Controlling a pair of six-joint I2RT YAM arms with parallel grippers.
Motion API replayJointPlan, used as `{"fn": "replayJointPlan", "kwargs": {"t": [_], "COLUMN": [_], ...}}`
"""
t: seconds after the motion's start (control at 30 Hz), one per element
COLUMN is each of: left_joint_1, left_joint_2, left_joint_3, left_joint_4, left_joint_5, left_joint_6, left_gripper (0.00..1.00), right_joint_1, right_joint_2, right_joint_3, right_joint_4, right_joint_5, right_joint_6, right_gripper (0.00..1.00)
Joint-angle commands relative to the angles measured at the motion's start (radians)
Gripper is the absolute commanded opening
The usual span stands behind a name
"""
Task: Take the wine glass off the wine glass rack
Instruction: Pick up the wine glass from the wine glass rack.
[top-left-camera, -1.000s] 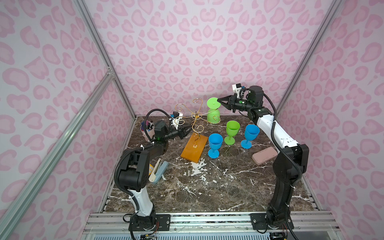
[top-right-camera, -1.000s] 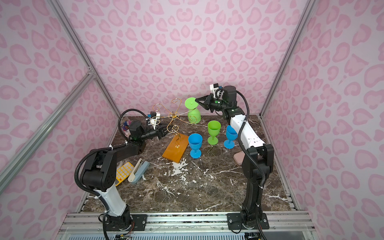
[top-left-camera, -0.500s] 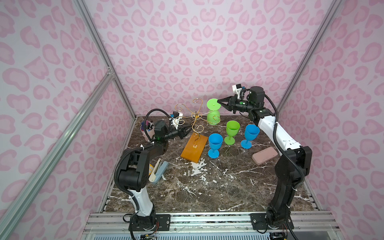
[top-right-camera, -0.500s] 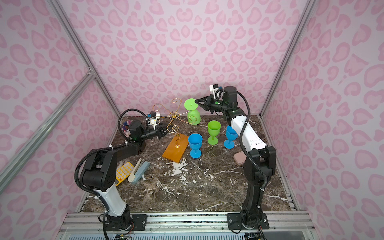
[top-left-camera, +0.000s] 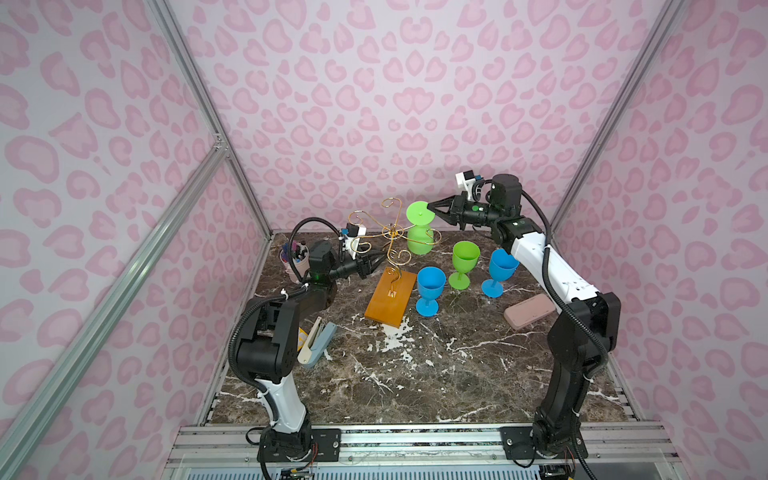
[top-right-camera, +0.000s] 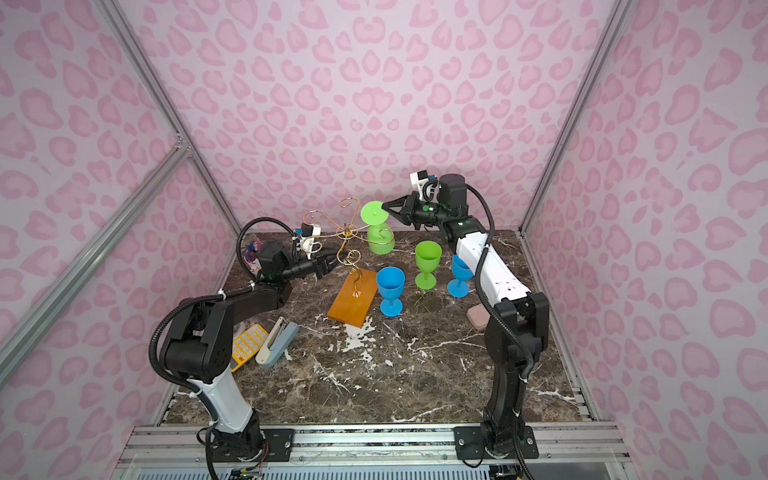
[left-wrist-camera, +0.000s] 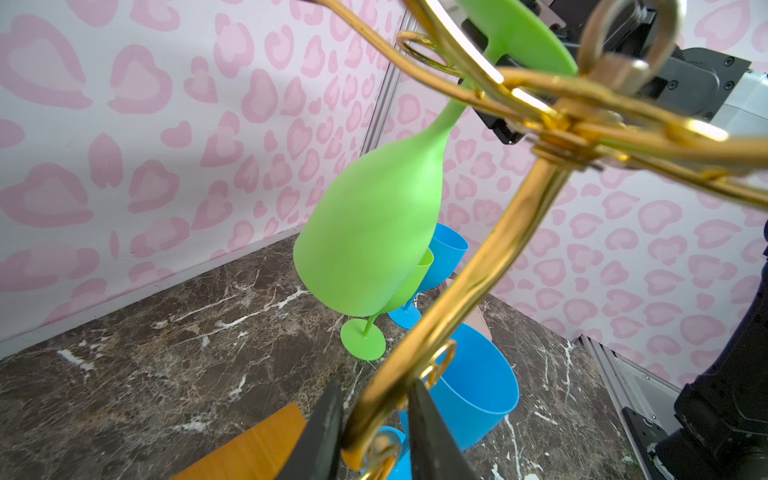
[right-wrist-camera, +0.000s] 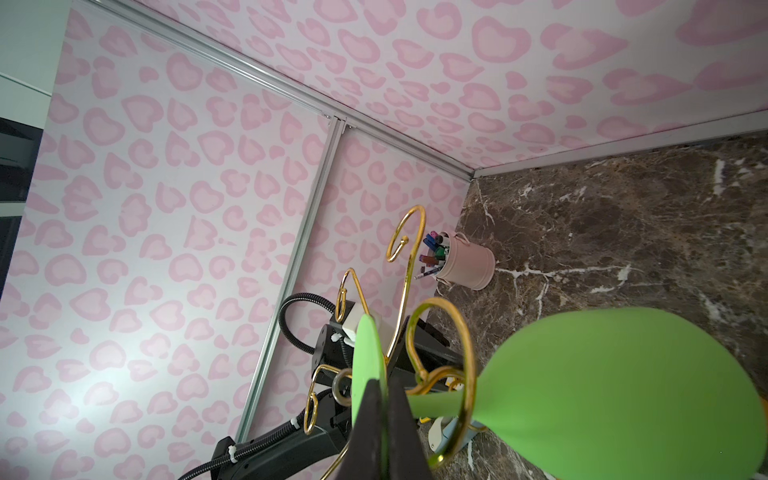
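A green wine glass (top-left-camera: 419, 244) (top-right-camera: 380, 243) hangs upside down in a curled arm of the wine glass rack (top-left-camera: 390, 297) (top-right-camera: 353, 298), a gold wire stand on an orange-brown wooden base. My right gripper (top-left-camera: 432, 208) (top-right-camera: 386, 206) (right-wrist-camera: 384, 386) is shut on the rim of the glass's flat foot (right-wrist-camera: 368, 345), above the scroll arm. The glass's stem passes through the gold loop (right-wrist-camera: 467, 361). My left gripper (top-left-camera: 380, 261) (top-right-camera: 332, 264) (left-wrist-camera: 376, 390) is shut on the rack's wavy stem (left-wrist-camera: 498, 241), around the middle. The glass's bowl (left-wrist-camera: 370, 232) hangs tilted.
Two blue glasses (top-left-camera: 430, 289) (top-left-camera: 498, 270) and a green one (top-left-camera: 463, 264) stand upright to the right of the rack. A pink case (top-left-camera: 530, 311) lies near the right arm. A pen cup (top-left-camera: 295, 259), a stapler (top-left-camera: 318, 343) and a yellow calculator (top-right-camera: 247, 347) sit on the left.
The right gripper and the held foot of the green glass have shifted slightly towards the rack and down. The glass still hangs in the scroll arm. The left arm has stayed put.
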Motion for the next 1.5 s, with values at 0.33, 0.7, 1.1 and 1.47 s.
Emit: {"fn": "replayJointPlan", "kwargs": {"t": [0.33,0.7,1.1,1.47], "left_joint_1": [0.000,0.000,0.004,0.008], "left_joint_2": [-0.002,-0.002,-0.002,-0.001], "left_joint_3": [0.012,0.015,0.021,0.023], "left_joint_4": [0.017,0.012,-0.004,-0.011], "left_joint_5": [0.025,0.026,0.023,0.024], "left_joint_6": [0.000,0.003,0.007,0.008], "left_gripper": [0.29,0.30,0.35,0.52], "right_joint_1": [0.028,0.027,0.001,-0.035], "right_joint_2": [0.064,0.133,0.218,0.195], "right_joint_3": [0.091,0.182,0.282,0.257], "right_joint_4": [0.043,0.056,0.089,0.104], "right_joint_5": [0.000,0.026,0.027,0.023], "right_joint_6": [0.018,0.038,0.092,0.094], "right_gripper": [0.00,0.00,0.00,0.00]}}
